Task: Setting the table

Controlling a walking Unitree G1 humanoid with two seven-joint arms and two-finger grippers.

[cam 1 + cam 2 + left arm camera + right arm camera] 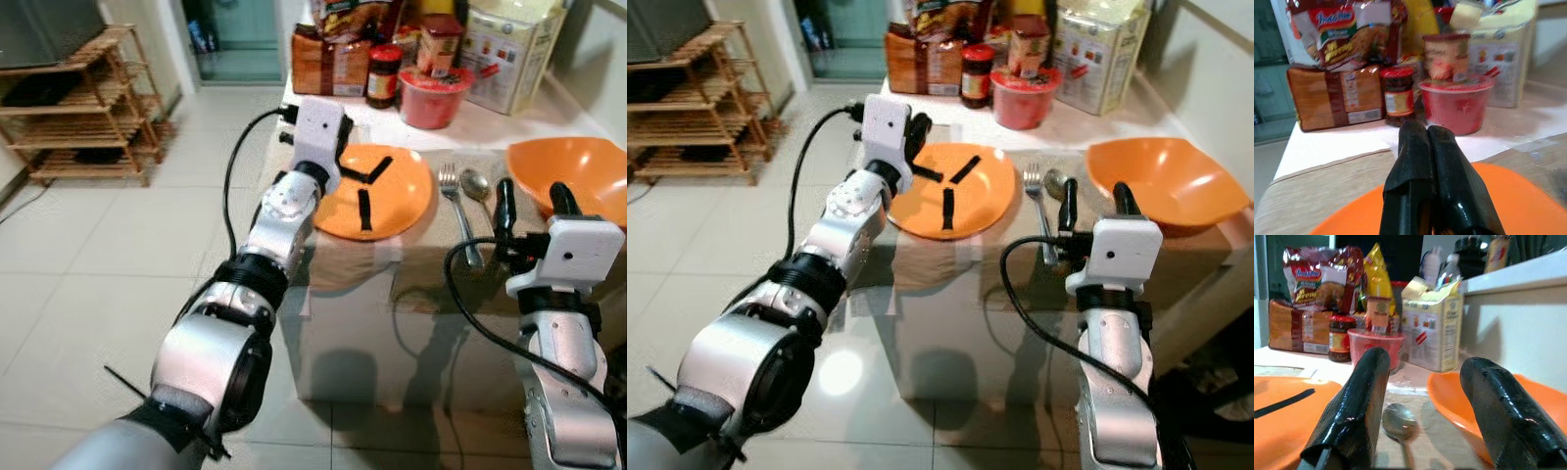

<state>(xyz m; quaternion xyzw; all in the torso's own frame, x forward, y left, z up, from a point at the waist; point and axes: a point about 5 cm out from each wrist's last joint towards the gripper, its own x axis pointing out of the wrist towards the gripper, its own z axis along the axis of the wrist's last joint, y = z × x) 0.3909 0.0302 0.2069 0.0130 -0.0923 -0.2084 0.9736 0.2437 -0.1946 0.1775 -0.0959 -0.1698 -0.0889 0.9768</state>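
While the left gripper (345,164) is hovering over the far-left rim of the round orange plate w/ black stripes (377,193), the steel fork (456,211) and steel spoon (477,188) are lying side by side between plate & deep orange bowl (573,171), probably laid as a setting. Right gripper (1093,203) is waiting just in front of the cutlery, fingers apart, holding nothing. Beige-clothed table (921,259) is standing on pale floor tiles, bamboo rack (688,103) off left. Left wrist view: fingers (1435,181) are pressing together, empty, above the plate; red tub (1457,104) & groceries behind. Right wrist view: spoon is lying between the spread fingers (1354,411).
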